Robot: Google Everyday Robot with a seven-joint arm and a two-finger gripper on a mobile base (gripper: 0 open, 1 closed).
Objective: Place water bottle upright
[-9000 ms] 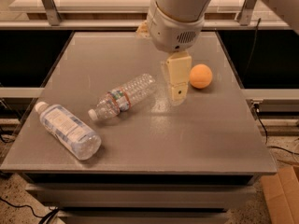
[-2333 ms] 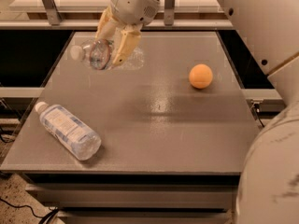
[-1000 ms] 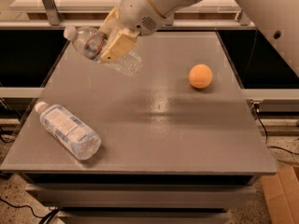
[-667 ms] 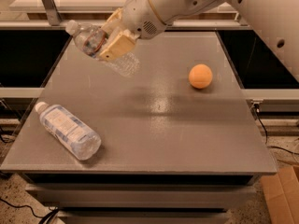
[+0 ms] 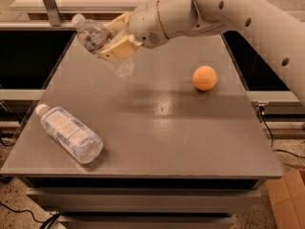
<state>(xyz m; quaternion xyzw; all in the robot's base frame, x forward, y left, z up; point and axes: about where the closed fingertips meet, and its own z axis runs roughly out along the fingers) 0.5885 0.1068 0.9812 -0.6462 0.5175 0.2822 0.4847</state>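
Note:
The water bottle (image 5: 97, 39) is a slim clear ribbed bottle with a white cap. It hangs tilted in the air over the far left part of the grey table (image 5: 157, 128), cap up and to the left, base down and to the right. My gripper (image 5: 116, 35) reaches in from the upper right and is shut on the bottle's middle, its tan fingers (image 5: 119, 47) clamped on both sides. The label band is visible beside the fingers.
A larger clear bottle (image 5: 69, 132) with a pale blue-white label lies on its side near the table's front left edge. An orange ball (image 5: 204, 78) rests at the right. A cardboard box (image 5: 286, 202) stands on the floor at the lower right.
The gripper picked the water bottle up from the table centre, carried it to the far left, and has been turning it so the cap rises.

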